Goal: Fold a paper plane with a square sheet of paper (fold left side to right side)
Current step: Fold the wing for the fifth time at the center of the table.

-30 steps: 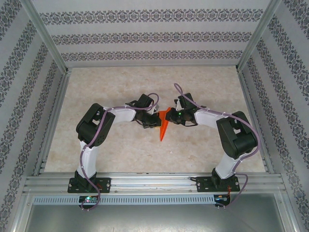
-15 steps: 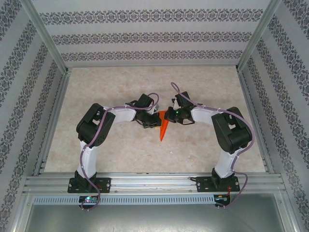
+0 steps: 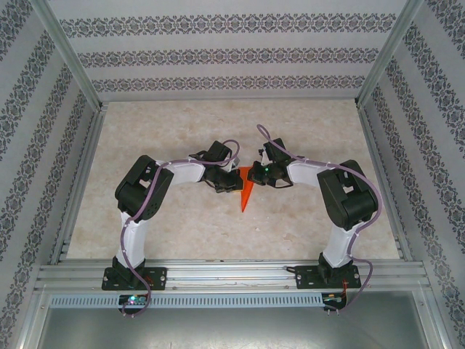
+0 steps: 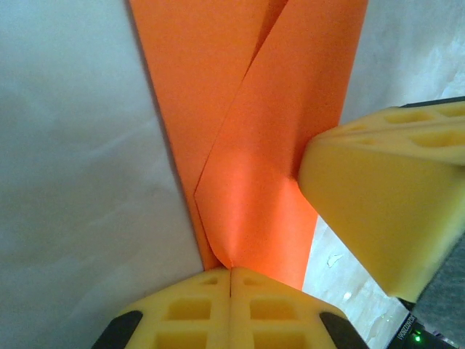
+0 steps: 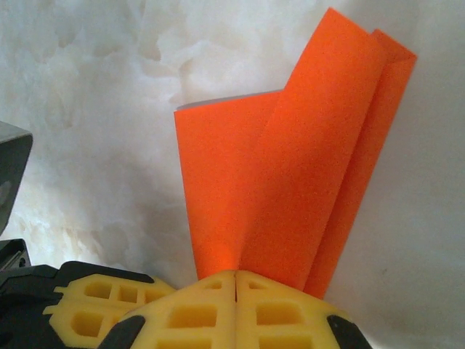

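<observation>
**Orange-red dart, tip toward the near edge**

The paper plane [image 3: 247, 190] is a slim, matte, bright orange-red dart near the middle of the desk. Its sharp tip points near and slightly left, and its wider end lies far. Close up [image 4: 254, 145] overlapping layers meet along slanting creases. From the right side [image 5: 290, 182] the folded flaps stand up and fan apart. The left arm's fingers [image 4: 182, 313] and the right arm's fingers [image 5: 196, 316] each pinch its wider end.

light: bright, even, diffuse | shadows: faint | wrist views: close foreground soft | glare: slight
</observation>
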